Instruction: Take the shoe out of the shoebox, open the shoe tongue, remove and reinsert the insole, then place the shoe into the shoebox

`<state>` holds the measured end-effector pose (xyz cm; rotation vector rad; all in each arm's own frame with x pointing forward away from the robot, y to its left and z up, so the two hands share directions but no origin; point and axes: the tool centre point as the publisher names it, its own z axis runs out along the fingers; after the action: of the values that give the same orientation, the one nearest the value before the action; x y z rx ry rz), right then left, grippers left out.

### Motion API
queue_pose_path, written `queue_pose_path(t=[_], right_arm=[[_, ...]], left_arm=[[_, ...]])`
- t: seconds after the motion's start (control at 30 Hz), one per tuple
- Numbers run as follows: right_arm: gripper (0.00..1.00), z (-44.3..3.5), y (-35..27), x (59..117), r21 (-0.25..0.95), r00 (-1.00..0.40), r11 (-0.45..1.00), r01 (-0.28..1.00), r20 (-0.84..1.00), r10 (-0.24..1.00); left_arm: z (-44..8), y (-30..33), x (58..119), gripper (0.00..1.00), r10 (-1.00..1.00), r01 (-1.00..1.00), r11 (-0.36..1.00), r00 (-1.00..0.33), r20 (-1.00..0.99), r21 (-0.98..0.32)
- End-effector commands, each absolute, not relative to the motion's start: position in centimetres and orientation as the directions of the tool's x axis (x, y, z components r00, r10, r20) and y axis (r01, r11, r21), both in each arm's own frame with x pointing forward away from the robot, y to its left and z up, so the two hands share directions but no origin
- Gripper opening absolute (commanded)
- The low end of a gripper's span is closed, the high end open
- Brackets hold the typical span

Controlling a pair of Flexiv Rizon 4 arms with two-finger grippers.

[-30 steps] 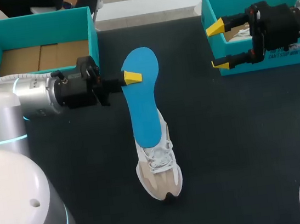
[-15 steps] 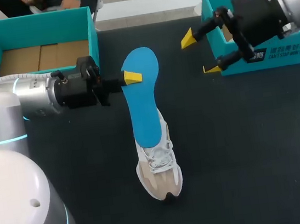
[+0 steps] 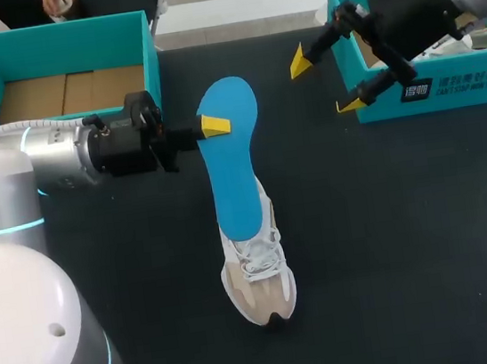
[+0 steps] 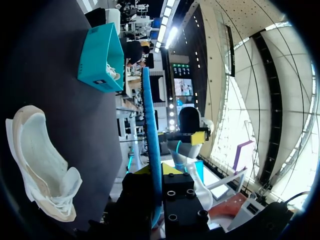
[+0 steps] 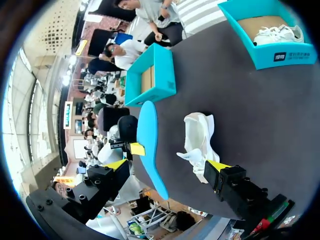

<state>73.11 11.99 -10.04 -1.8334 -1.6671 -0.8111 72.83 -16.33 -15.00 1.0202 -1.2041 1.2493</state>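
Observation:
A blue insole is held tilted in the air, clear of the white and beige shoe lying mid-table. My left gripper is shut on the insole's upper edge. In the left wrist view the insole runs edge-on between the fingers, with the shoe beside it. My right gripper hangs open and empty to the right of the insole's top, beside the right shoebox. From the right wrist, the insole and shoe lie ahead of the open right gripper.
A teal shoebox with a cardboard floor stands at the back left. The right teal shoebox holds another white shoe. Dark table surface surrounds the shoe on both sides.
My right gripper has swung left from over the right shoebox toward the insole's top, staying open. The left arm, insole and shoe have not moved.

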Motion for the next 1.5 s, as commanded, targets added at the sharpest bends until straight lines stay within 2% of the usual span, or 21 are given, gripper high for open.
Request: queue_pose_path(t=[0.03, 0.13, 0.17, 0.2, 0.23, 0.33, 0.5, 0.53, 0.7, 1.4, 1.5], right_arm=[[1.0, -9.7, 13.2, 73.1, 0.01, 0.147, -0.189, 0.982, 0.584, 0.798], [1.0, -9.3, 13.8, 73.1, 0.043, 0.153, -0.197, 0.98, 0.476, 0.866], [1.0, -9.2, 14.3, 73.2, 0.109, 0.136, -0.194, 0.975, 0.401, 0.906], [1.0, -9.2, 14.3, 73.2, 0.109, 0.136, -0.194, 0.975, 0.401, 0.906], [1.0, -9.0, 14.9, 73.0, 0.19, 0.122, -0.186, 0.964, 0.306, 0.944], [1.0, -8.8, 16.1, 72.9, 0.236, 0.064, -0.128, 0.963, 0.261, 0.963], [1.0, -8.2, 17.8, 72.6, 0.255, 0.059, -0.098, 0.962, 0.158, 0.986], [1.0, -7.9, 18.9, 72.5, 0.239, 0.016, -0.045, 0.97, 0.124, 0.992], [1.0, -6.6, 21.4, 71.6, 0.215, 0.019, -0.01, 0.977, -0.037, 0.999], [1.0, -6.6, 21.4, 71.6, 0.215, 0.019, -0.01, 0.977, -0.037, 0.999], [1.0, -8.0, 21.9, 71.3, 0.214, 0.036, -0.032, 0.976, -0.015, 0.999]], left_arm=[[-15.0, -16.3, 72.7, 0.0, 0.127, -0.994, 0.081, -0.061, 0.99, -0.072], [-15.0, -16.3, 72.7, 0.0, 0.127, -0.994, 0.081, -0.061, 0.99, -0.072], [-15.0, -16.3, 72.7, 0.0, 0.127, -0.994, 0.081, -0.061, 0.99, -0.072], [-15.0, -16.3, 72.7, 0.0, 0.127, -0.994, 0.081, -0.061, 0.99, -0.072], [-15.0, -16.3, 72.7, 0.0, 0.127, -0.994, 0.081, -0.061, 0.99, -0.072], [-15.0, -16.3, 72.7, 0.0, 0.127, -0.994, 0.081, -0.061, 0.99, -0.072], [-15.0, -16.3, 72.7, 0.0, 0.127, -0.994, 0.081, -0.061, 0.99, -0.072], [-15.0, -16.3, 72.7, 0.0, 0.127, -0.994, 0.081, -0.061, 0.99, -0.072], [-15.0, -16.3, 72.7, 0.0, 0.127, -0.994, 0.081, -0.061, 0.99, -0.072], [-15.0, -16.3, 72.7, 0.0, 0.127, -0.994, 0.081, -0.061, 0.99, -0.072], [-15.0, -16.3, 72.7, 0.0, 0.127, -0.994, 0.081, -0.061, 0.99, -0.072]])
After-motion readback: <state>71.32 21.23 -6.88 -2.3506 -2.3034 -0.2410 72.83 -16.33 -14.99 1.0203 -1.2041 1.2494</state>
